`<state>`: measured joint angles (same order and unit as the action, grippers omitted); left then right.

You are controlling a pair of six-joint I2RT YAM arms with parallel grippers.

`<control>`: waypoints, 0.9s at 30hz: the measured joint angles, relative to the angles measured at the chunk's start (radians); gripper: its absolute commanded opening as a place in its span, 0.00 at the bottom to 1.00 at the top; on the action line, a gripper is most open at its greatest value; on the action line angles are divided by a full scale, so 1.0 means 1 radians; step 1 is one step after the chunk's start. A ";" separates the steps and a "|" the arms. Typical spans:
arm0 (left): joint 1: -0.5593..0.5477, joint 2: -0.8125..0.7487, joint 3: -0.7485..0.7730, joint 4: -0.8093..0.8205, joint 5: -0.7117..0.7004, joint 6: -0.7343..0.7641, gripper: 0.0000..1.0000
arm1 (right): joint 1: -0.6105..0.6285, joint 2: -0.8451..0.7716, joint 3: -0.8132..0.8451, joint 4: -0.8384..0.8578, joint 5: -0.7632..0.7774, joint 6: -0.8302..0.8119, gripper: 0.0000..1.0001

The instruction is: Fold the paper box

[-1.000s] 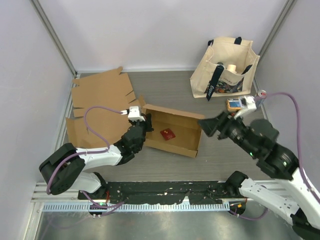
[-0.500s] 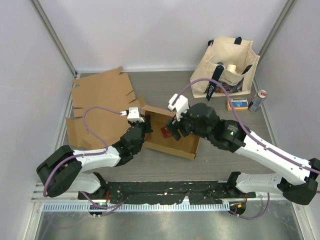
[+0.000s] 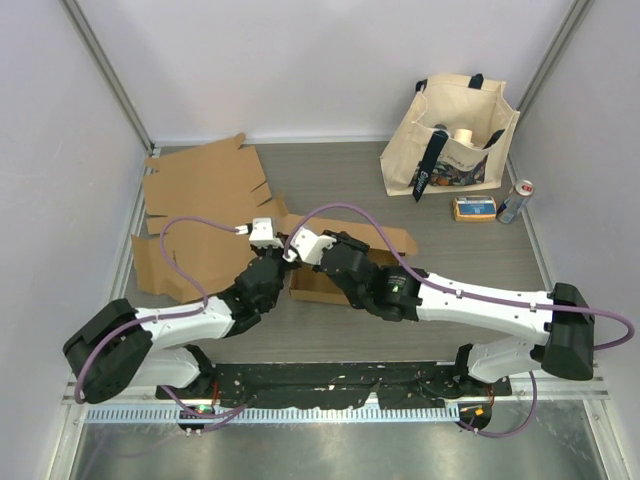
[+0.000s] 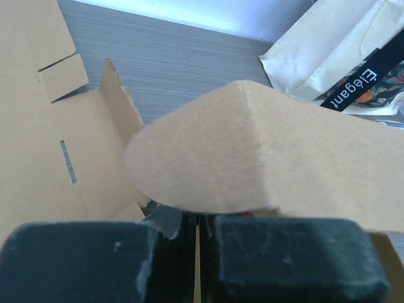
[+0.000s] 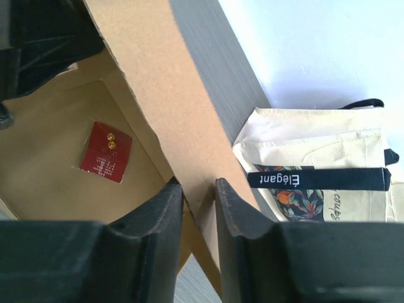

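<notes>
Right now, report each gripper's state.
Left gripper: closed on the box edge.
Right gripper: partly open, closing on a box wall.

Left arm [image 3: 190, 318] lies low, reaching forward and rightward; left gripper [image 3: 283, 263] fingers [image 4: 76, 262] pinched together on the box [image 3: 312, 288] wall; right arm [image 3: 480, 305] stretches leftward; right gripper [image 3: 338, 262] fingers [image 5: 161, 233] close in on its flap.

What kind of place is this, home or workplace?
Most likely a robot test cell, not a home: plain white walls in a metal frame enclose a grey table, and props such as flat cardboard sheets and a tote bag lie around.
</notes>
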<state>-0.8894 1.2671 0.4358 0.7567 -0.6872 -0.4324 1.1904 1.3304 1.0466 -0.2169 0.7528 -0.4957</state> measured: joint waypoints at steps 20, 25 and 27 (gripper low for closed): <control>-0.001 -0.872 0.146 -1.040 0.158 -0.271 0.70 | 0.019 -0.045 -0.067 -0.101 -0.256 0.245 0.35; 0.003 -0.586 0.339 -1.079 0.207 -0.269 0.63 | 0.020 -0.047 -0.123 -0.092 -0.378 0.388 0.62; 0.016 -0.429 0.397 -1.054 0.266 -0.267 0.56 | 0.019 -0.048 -0.158 -0.092 -0.396 0.461 0.63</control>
<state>-0.8734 0.8383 0.8333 -0.2974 -0.4217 -0.6991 1.2098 1.2827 0.8890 -0.3084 0.3565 -0.0349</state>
